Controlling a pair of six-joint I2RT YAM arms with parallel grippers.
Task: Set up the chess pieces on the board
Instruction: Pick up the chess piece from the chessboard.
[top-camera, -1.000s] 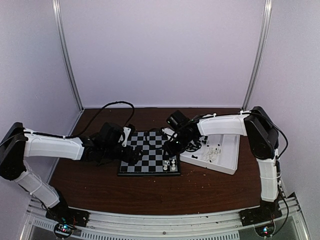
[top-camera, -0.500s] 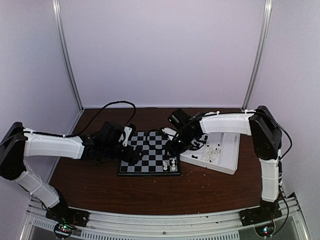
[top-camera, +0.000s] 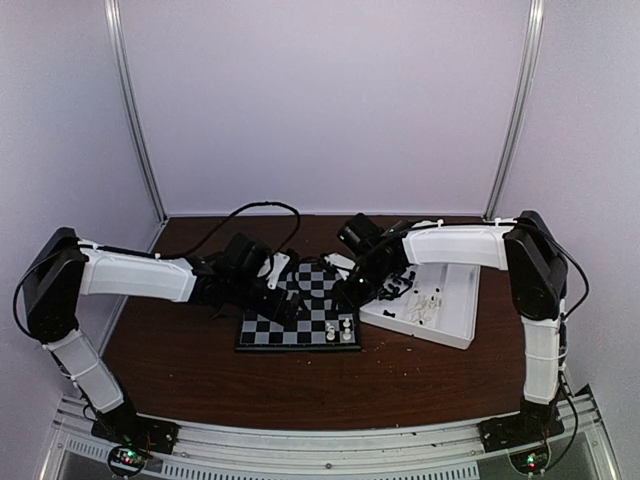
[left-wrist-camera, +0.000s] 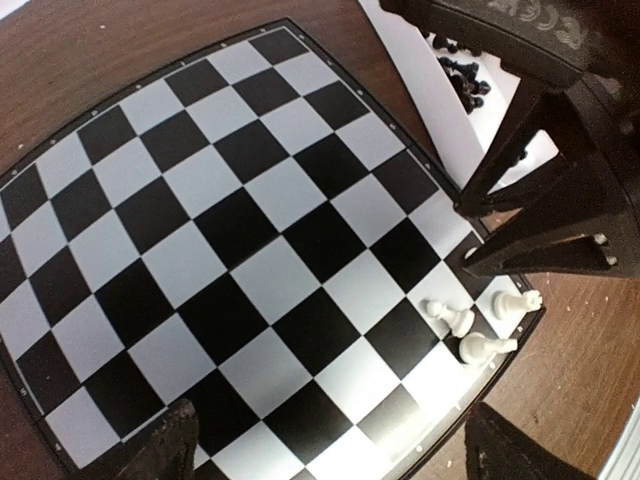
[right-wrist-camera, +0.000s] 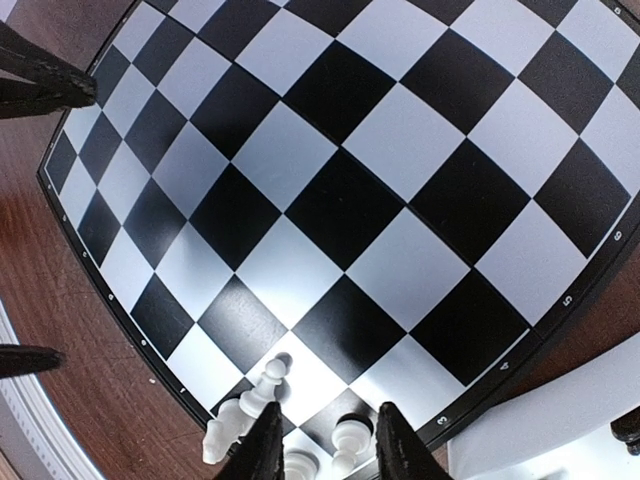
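Few chess pieces (left-wrist-camera: 447, 315) — board (left-wrist-camera: 230, 250) corner.

Over the board (top-camera: 292, 336), left gripper (left-wrist-camera: 340, 452) hovers spread wide at its left half; right gripper (right-wrist-camera: 330, 446), narrowly parted, at its right edge

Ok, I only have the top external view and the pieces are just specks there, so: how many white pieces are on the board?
Observer: Four white pieces, clustered at the near corner of the board, beside the tray.
Operator: Is either arm carrying one?
Observer: No. The right gripper has its fingers apart, with white pieces on the board below them.
Operator: And the left?
Observer: The left gripper is wide open above the board, empty.
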